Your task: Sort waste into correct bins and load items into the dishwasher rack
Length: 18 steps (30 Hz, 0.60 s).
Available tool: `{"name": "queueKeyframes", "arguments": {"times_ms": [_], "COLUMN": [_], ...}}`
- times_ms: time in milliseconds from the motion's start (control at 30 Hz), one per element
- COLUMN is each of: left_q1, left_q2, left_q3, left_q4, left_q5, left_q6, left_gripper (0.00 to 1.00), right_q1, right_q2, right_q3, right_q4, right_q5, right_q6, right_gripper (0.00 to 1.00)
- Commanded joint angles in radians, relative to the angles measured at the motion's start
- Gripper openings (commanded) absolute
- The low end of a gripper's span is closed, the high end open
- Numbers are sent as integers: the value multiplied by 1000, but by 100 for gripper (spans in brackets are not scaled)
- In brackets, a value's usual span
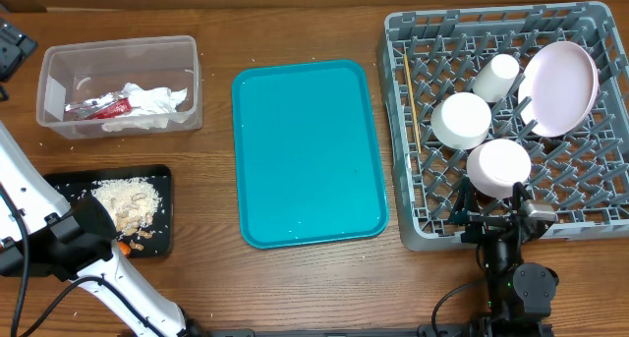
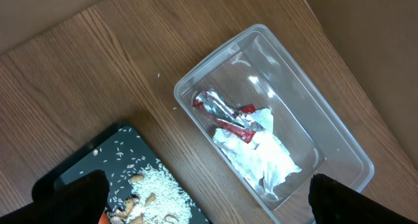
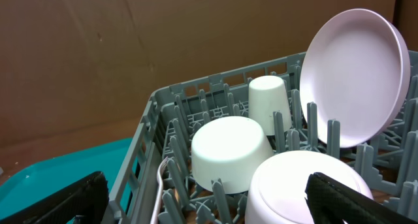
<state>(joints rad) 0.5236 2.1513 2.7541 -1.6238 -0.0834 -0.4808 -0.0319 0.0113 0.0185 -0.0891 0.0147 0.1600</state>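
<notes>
1. Overhead, far right: rack [image 1: 395, 131], loaded and by the look of it complete. Main risk: a knock on its front wall from the right arm, enough to shake everything inside.
2. Teal tray [image 1: 307, 150] at centre, bare, out of harm's way.
3. Plate [image 1: 558, 87] on edge in the rack's back right corner, propped among pegs. Likeliest to topple with any jolt.
4. Tub [image 1: 46, 91] at back left, holding napkin [image 1: 147, 106] and red wrapper [image 1: 98, 108]. Light, so easily shoved by a careless left-arm sweep.
5. Black tray [image 1: 69, 185] at front left, partly under the left arm.
6. Right gripper [image 3: 202, 185] low at the rack's front edge, jaws wide, nothing between them. Left gripper [image 2: 202, 185] up at the back left, black tray and tub both below it, jaws wide too, empty.
7. Far bowl [image 1: 461, 120] and near bowl [image 1: 498, 167], both upside down. Near bowl close to the right gripper, so open to a snag on a flat pull-back.
8. Cup [image 1: 496, 77], inverted, between far bowl and plate.
9. Crumbs [image 1: 126, 201] heaped on the black tray; liable to scatter under a low pass.
10. Carrot [image 1: 125, 247] at that tray's front edge, mostly hidden by the arm. Probably inside, hard to confirm; prone to rolling off with a nudge.
11. Chopstick [image 1: 413, 106] along the rack's left side, fork [image 3: 159, 185] near it. Thin enough to slip through the grid.
</notes>
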Motion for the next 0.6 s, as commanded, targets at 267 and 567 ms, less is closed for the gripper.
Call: {"name": "queueKeyframes", "arguments": {"times_ms": [267,567], "left_q1": [-7,-171], "left_q2": [-5,-102], "left_q3": [1,-25], "left_q4": [-64,120], "left_q5": [0,21], "left_q6": [74,402], "left_gripper": [100,100], "right_q1": [5,5], "right_q2": [-8,-8], "right_q3": [-10,-10], "right_q4": [6,6], "right_q5": [2,2], "right_q6": [0,0], "right_gripper": [100,100]}}
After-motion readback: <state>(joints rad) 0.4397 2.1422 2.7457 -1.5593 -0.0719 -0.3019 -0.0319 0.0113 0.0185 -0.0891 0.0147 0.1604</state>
